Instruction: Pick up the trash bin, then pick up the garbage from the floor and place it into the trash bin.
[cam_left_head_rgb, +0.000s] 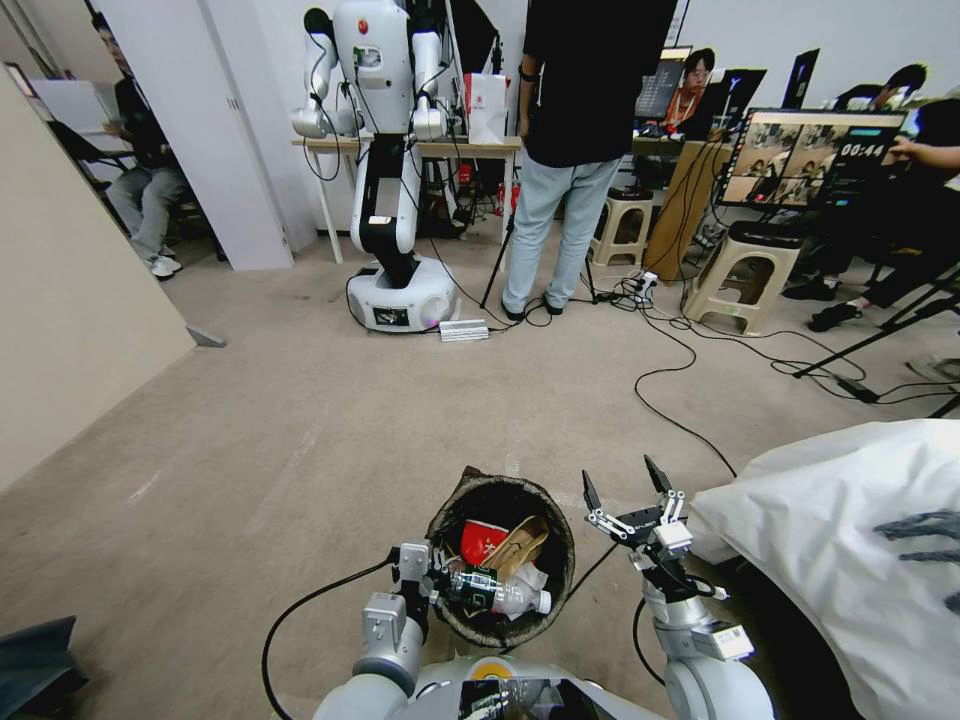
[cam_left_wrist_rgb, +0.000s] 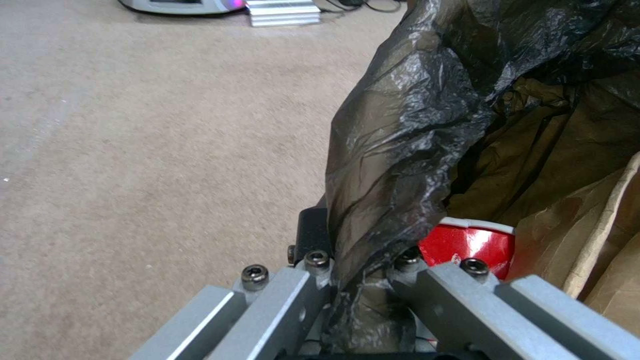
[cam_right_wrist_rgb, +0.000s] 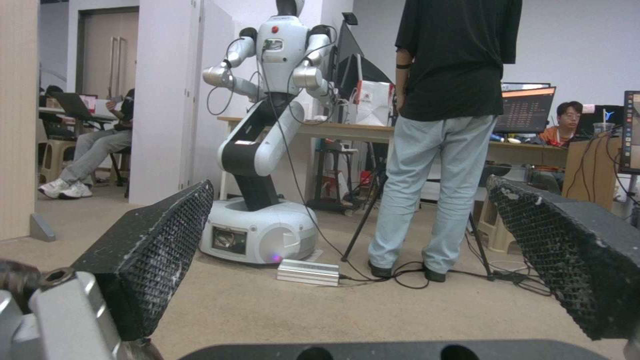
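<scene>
The left pincer (cam_left_head_rgb: 432, 580) is pinched tight on the rim of the trash bin (cam_left_head_rgb: 470, 625), held low in front of the robot. Garbage (cam_left_head_rgb: 500, 565) already lies inside — a red wrapper, brown cardboard, a bottle. The bin looks light, but its black bag (cam_left_wrist_rgb: 393, 150) is soft and slippery. The right pincer (cam_left_head_rgb: 630, 487) waits beside it, wide open.

The monitor (cam_left_head_rgb: 810, 155) on the right shows the numbers "00:44".
</scene>
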